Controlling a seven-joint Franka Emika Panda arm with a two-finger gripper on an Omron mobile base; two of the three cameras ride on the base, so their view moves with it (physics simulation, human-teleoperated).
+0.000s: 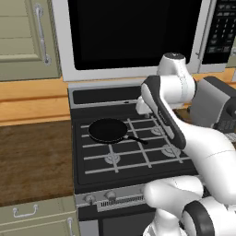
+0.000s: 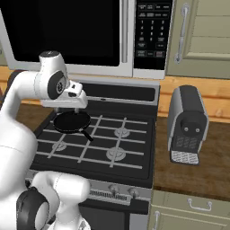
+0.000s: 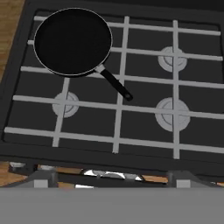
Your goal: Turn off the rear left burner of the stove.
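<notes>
The stove (image 1: 133, 152) sits between two stretches of wooden desk (image 1: 32, 156), under a large silver-framed microwave (image 1: 133, 32) with a black door. On the stove's rear left burner, at about 10 o'clock on the cooktop, lies a black frying pan (image 3: 72, 41); its handle runs toward 4 o'clock and ends near the middle of the grates. The other three burner heads are bare: front left (image 3: 65, 104), front right (image 3: 173, 113) and rear right (image 3: 173, 58). Along the stove's front edge runs a silver knob strip (image 2: 117, 191), with round knobs toward its ends.

The white arm reaches over the cooktop, and the gripper (image 2: 72, 104) hangs high above the stove, near the middle of its front edge. Its jaws stand wide apart, released, holding nothing. On the desk at 3 o'clock of the stove stands a grey and black coffee machine (image 2: 187, 123). Pale green cabinet doors flank the microwave.
</notes>
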